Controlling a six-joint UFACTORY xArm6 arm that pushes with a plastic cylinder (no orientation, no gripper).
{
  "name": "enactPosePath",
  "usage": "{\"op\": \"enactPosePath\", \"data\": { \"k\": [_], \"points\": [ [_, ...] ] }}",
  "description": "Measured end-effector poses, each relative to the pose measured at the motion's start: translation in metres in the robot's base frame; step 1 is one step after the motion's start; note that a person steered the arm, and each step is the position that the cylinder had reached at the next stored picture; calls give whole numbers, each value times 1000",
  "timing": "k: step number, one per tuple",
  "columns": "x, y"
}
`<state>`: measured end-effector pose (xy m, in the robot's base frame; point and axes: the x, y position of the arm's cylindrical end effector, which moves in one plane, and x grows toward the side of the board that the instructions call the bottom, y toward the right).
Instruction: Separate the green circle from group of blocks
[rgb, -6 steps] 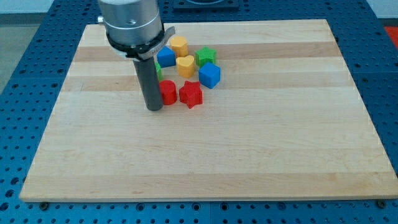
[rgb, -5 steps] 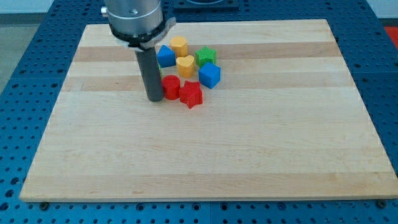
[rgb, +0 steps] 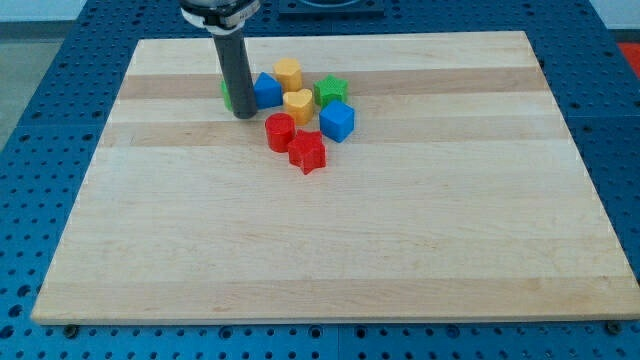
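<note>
The green circle (rgb: 226, 96) lies at the left end of the block group, mostly hidden behind my rod; only a sliver shows on the rod's left. My tip (rgb: 243, 115) sits at the green circle's lower right, close against the blue block (rgb: 268, 91). To the right lie a yellow block (rgb: 288, 72), a yellow heart (rgb: 298, 104), a green star (rgb: 330, 91) and a blue cube (rgb: 337, 121). A red circle (rgb: 280, 131) and a red star (rgb: 308, 152) lie just below the group.
The wooden board (rgb: 330, 250) lies on a blue perforated table (rgb: 30, 120). The blocks sit in the board's upper middle, a little left of centre.
My tip has moved towards the view's top, from the left side of the red circle to beside the green circle and blue block. The red circle now shows fully.
</note>
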<state>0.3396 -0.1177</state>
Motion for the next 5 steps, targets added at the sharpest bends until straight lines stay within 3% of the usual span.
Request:
{"op": "enactPosePath", "data": {
  "k": [2,5],
  "points": [
    [-49,-10],
    [-63,-91]
  ]
}}
